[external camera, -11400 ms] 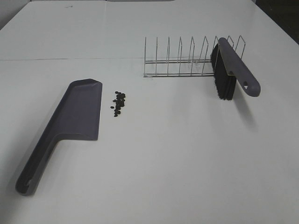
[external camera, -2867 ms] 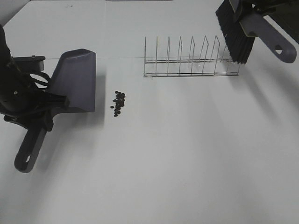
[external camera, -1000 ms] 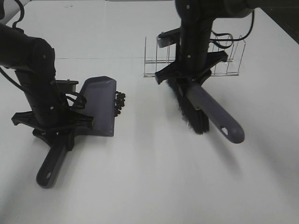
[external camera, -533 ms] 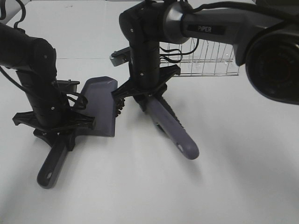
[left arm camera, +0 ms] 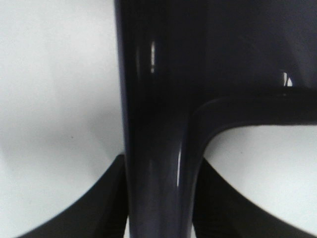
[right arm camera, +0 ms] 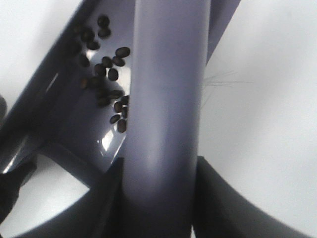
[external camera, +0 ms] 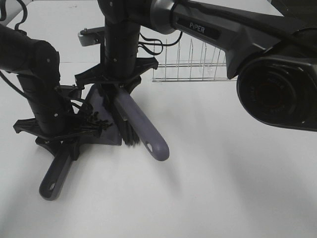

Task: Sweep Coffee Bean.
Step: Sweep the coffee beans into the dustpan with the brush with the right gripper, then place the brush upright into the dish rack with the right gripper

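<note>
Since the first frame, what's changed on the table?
The right gripper took the brush from the wire rack, carried it left and swept the coffee beans leftward onto the dustpan. The left gripper had picked up the dustpan by its handle and set its edge beside the beans. The wire rack stayed put.

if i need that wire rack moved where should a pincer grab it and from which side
Probably an upright loop of the wire rack, coming straight down from above. The loops stand vertical with open gaps between them, so a pincer can close across one wire; the base rails sit low on the table, leaving little room beneath.
</note>
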